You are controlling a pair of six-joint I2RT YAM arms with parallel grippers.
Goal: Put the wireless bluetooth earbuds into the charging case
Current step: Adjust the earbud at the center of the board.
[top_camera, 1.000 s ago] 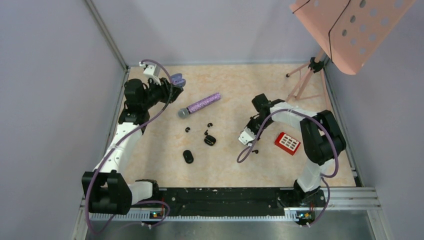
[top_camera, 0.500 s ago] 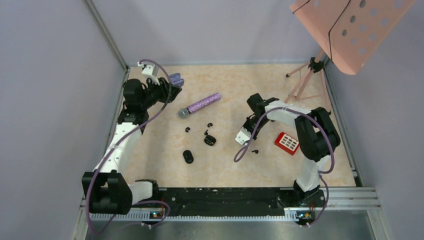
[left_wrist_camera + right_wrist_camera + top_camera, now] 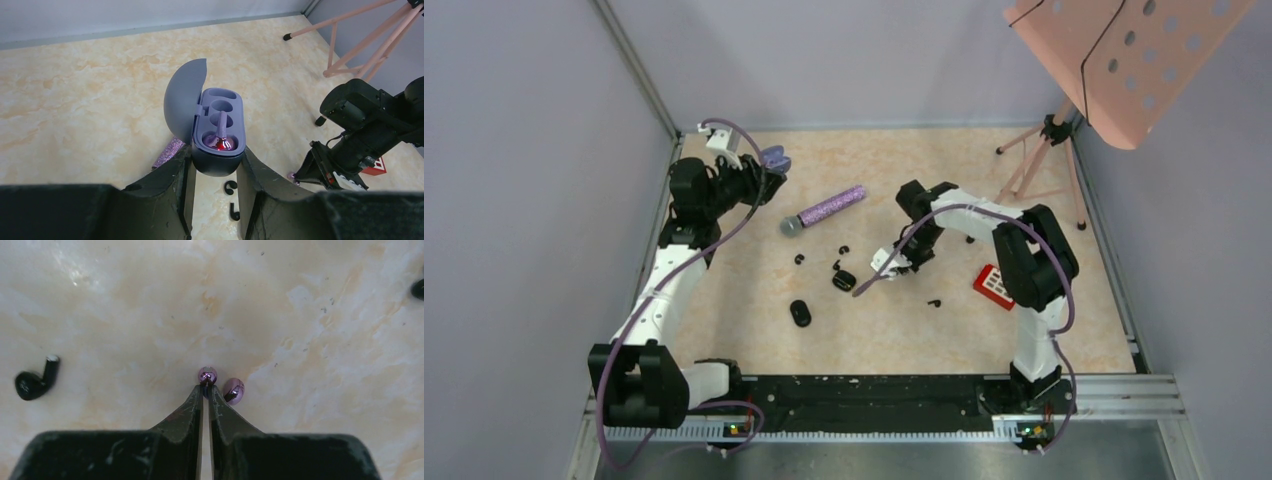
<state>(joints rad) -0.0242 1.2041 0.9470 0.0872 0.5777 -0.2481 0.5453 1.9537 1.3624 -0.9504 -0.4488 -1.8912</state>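
Left gripper point(image 3: 216, 155): closed on open grey-purple charging case point(image 3: 223, 107), lid swung back, one lilac-pink earbud point(image 3: 221, 139) seated in near well. Right gripper point(image 3: 205, 387): fingers nearly together, second lilac-pink earbud point(image 3: 207, 375) just beyond tips, low over marbled table point(image 3: 300, 315). Loose black earbud point(image 3: 32, 380) lying on table, well apart from it.

the charging case point(image 3: 218, 125) is showing smooth, matt lilac-grey plastic, while the seated earbud point(image 3: 221, 142) is gleaming glossy. the table top point(image 3: 125, 300) is looking like smooth marbled laminate with a soft sheen. the loose lilac earbud point(image 3: 207, 375) is shining almost metallic, and the black earbud point(image 3: 32, 381) is glinting glossy. the right gripper point(image 3: 205, 388) is looking matt black and faintly grainy. the microphone point(image 3: 832, 209) is sparkling with rough purple glitter.
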